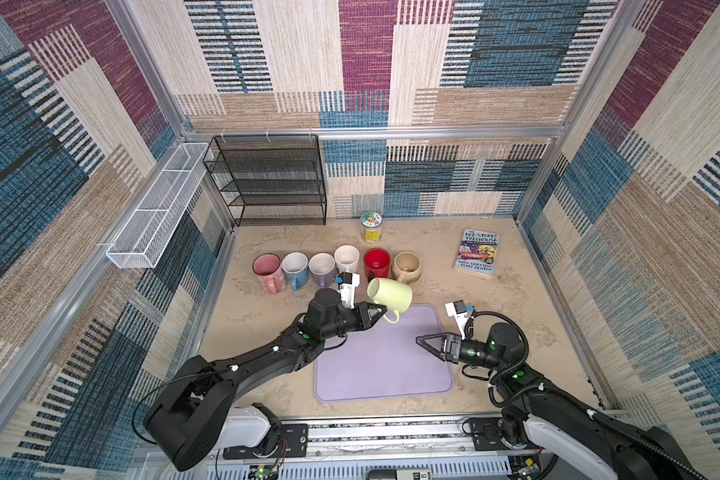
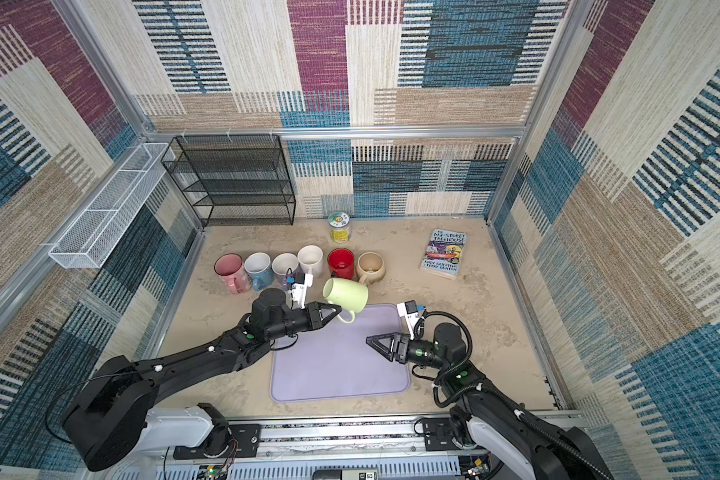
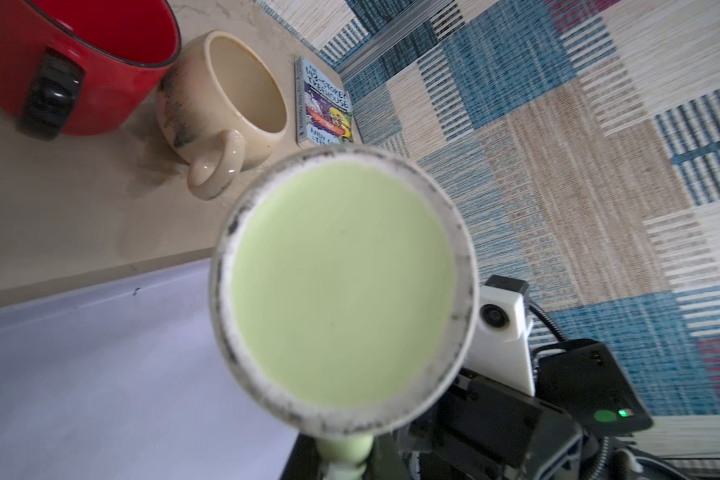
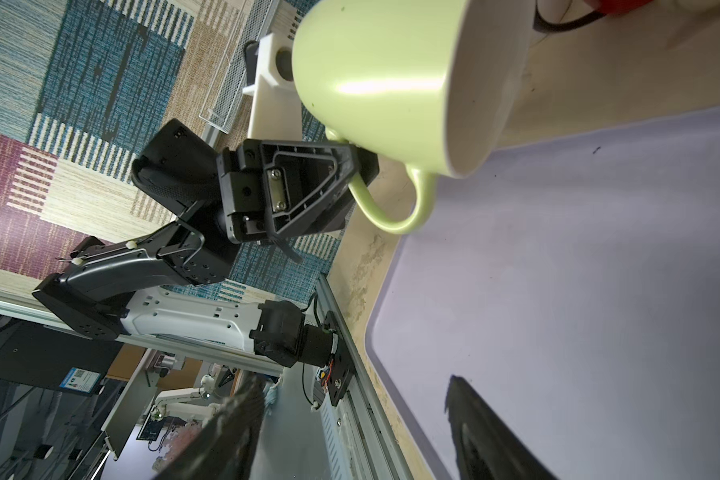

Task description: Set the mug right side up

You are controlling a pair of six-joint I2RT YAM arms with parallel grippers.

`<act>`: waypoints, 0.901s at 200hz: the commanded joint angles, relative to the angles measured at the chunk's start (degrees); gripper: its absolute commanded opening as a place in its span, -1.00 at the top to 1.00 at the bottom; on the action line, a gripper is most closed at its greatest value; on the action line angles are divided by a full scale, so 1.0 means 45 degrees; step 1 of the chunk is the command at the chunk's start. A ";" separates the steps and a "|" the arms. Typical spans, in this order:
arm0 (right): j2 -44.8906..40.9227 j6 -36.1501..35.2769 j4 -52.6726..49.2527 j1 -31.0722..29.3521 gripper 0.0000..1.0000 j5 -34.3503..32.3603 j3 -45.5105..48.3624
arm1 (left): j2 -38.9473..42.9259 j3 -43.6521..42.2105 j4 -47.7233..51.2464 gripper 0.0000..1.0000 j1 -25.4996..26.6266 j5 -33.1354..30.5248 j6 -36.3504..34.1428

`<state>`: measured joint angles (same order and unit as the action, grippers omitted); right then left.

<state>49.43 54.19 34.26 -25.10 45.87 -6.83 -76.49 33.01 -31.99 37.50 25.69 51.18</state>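
On the counter [image 1: 516,324] a mat [image 1: 383,365] lies in the near middle, and behind it a row of six mugs [image 1: 321,268] stands side by side; behind this row stands a jar [image 1: 371,226], and to the right of the row a book [image 1: 479,254] lies flat. In the far left corner stands a wire rack [image 1: 271,183], with a wire basket [image 1: 159,208] on the left wall near it. The mug [image 1: 391,296] hangs tilted over the far edge of the mat — just before the row — with the left claw [image 1: 381,309] at its handle, and the right claw [image 1: 422,340] is over the right side of the mat.
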 commanded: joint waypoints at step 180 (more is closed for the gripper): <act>0.3433 0.2224 0.4086 0.0168 -0.33 -0.1881 -0.2548 | -0.2356 0.0289 -0.8400 1.00 -0.0271 0.1556 0.3158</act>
<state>63.24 62.96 50.13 -24.36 38.37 -16.97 -86.83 33.19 -60.69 36.38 31.88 64.49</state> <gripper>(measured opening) 0.642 0.176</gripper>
